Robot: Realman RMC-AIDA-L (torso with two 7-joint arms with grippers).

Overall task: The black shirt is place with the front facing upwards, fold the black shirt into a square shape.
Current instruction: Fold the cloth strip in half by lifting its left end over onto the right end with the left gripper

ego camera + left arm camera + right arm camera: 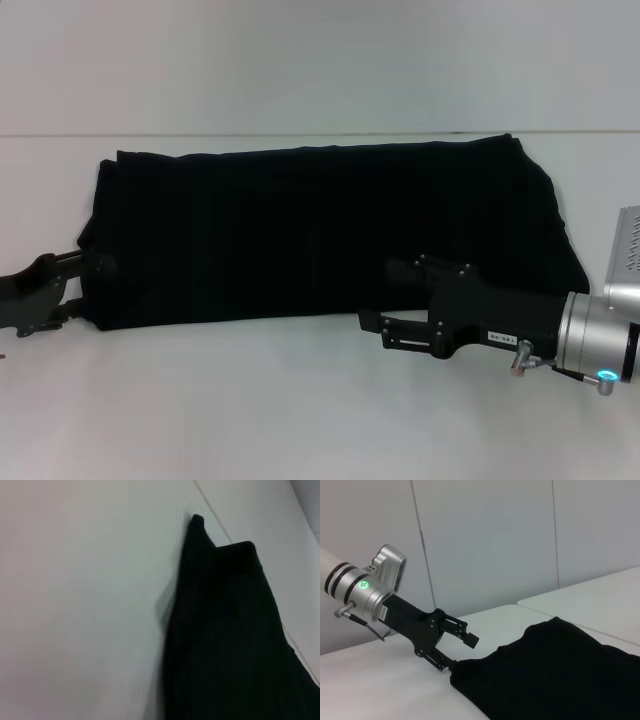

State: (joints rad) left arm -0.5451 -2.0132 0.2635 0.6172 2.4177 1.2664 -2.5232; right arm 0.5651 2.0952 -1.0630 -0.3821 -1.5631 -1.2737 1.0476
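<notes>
Black shirt (320,235) lies folded in a long band across white table (300,400). Left pincer (88,285) at 9 o'clock, fingers spread, straddling shirt's corner. Right pincer (385,300) at 4 o'clock over near hem; open.

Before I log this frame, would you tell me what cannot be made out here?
- Black shirt: the front print cannot be seen in any view.
- Right gripper, head view: its black fingers merge with the shirt, so their outline is unclear.
- Left gripper, right wrist view: lower finger disappears at the shirt's edge.
</notes>
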